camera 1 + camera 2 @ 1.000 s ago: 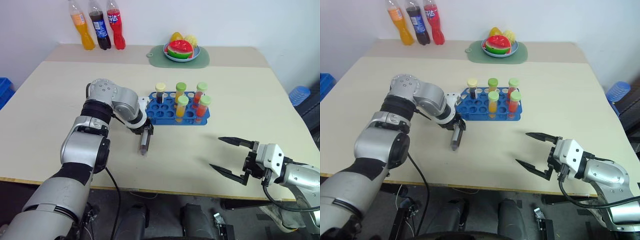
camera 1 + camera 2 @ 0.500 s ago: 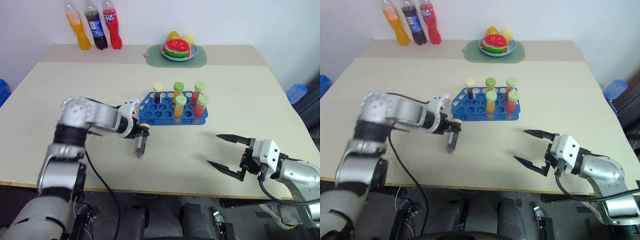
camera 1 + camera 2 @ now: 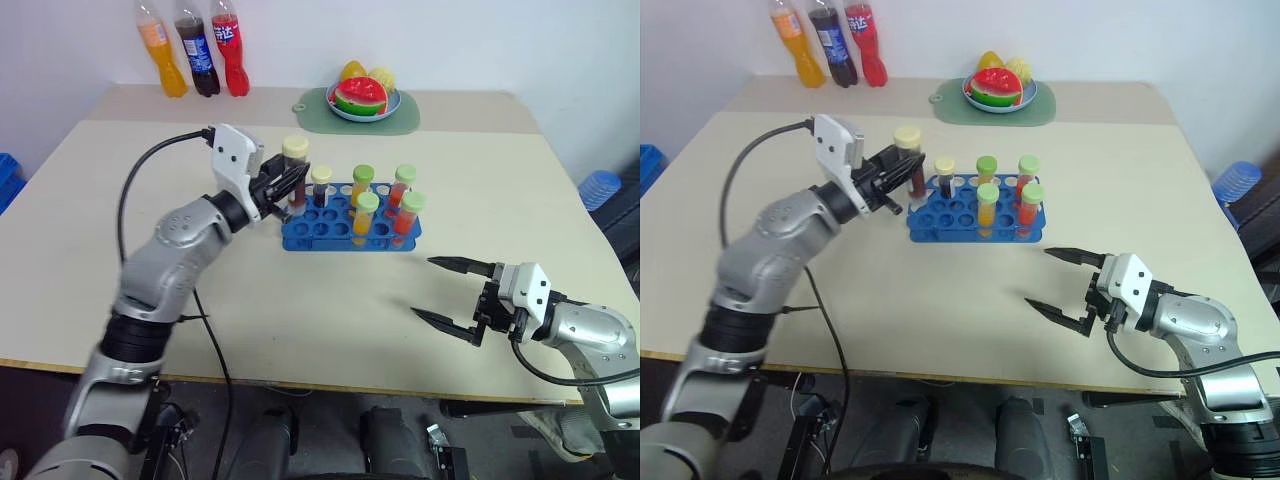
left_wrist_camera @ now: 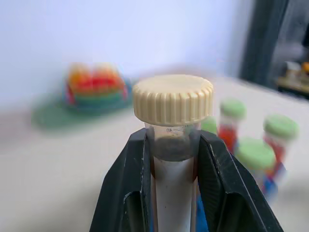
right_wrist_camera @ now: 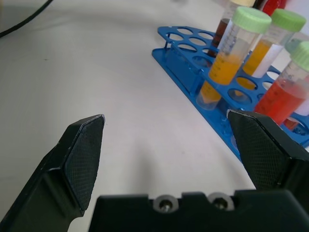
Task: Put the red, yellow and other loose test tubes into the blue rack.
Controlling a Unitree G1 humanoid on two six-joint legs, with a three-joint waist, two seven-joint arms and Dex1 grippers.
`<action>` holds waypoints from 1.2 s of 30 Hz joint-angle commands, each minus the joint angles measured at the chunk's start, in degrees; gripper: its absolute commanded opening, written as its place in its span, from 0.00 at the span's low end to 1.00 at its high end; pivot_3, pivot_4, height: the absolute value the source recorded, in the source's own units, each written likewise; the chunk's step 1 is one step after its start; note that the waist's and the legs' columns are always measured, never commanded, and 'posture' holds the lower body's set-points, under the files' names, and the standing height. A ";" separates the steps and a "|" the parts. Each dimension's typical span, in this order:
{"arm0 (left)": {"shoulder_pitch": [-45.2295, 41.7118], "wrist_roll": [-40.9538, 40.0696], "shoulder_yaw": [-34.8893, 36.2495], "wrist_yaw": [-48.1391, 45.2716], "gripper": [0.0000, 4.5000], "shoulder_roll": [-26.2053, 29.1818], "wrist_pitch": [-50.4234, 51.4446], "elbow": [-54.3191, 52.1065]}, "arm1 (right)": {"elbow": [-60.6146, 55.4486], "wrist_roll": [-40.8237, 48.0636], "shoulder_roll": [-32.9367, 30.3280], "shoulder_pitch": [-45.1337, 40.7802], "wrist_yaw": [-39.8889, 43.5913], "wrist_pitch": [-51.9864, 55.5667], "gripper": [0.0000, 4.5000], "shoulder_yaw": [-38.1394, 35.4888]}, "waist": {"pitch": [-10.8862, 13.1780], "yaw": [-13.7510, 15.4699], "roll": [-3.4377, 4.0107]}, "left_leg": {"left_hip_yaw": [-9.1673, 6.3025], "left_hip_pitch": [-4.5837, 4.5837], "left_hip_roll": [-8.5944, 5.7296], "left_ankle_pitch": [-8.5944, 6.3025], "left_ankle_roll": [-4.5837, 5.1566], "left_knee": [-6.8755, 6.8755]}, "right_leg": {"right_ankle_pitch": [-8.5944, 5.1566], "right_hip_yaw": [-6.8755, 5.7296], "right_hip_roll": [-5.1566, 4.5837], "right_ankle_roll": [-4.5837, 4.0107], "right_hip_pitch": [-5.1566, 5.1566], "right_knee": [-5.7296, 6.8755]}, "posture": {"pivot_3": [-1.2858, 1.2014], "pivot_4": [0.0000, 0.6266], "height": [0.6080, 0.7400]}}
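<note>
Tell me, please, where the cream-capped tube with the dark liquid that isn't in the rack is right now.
The left gripper holds the cream-capped tube upright above the blue rack, over its left end and beside the cream-capped tube already racked.

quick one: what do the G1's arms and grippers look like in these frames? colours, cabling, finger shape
Both arms are silver-grey metal shells with black joint bands. The left gripper has a white wrist housing, and a black cable loops from it back down along the arm. The right gripper also has a white housing with a black cable trailing behind; its two black fingers are long, tapered and finely textured on the inner faces.
</note>
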 commanded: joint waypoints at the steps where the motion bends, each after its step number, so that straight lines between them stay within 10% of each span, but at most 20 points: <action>1: -0.47 9.30 -0.52 -0.05 0.17 -3.82 -13.41 3.98 | -0.88 0.81 -1.14 -0.57 0.77 -0.26 1.00 -1.16 | 0.01 -0.06 -0.01 | 0.00 -0.01 -0.01 -0.01 0.01 0.02 | 0.02 0.00 0.00 0.02 0.00 -0.01 | 0.52 0.24 1.00; 12: 1.84 17.23 -1.27 -1.64 0.17 -16.25 -26.73 17.43 | -1.46 2.63 -5.81 0.40 3.19 2.22 1.00 -5.21 | 0.01 -0.19 -0.01 | 0.02 -0.03 -0.04 -0.22 0.39 0.14 | 0.11 0.01 0.00 0.13 0.02 -0.03 | 0.52 0.24 1.00; 36: 10.73 19.00 -0.01 -6.05 0.17 -15.95 -22.29 12.59 | -1.53 3.08 -6.69 1.76 4.11 2.98 1.00 -7.46 | -0.02 -0.13 0.02 | -0.09 0.05 -0.02 -0.27 0.49 0.17 | 0.12 0.01 0.00 0.15 0.12 -0.03 | 0.52 0.24 1.00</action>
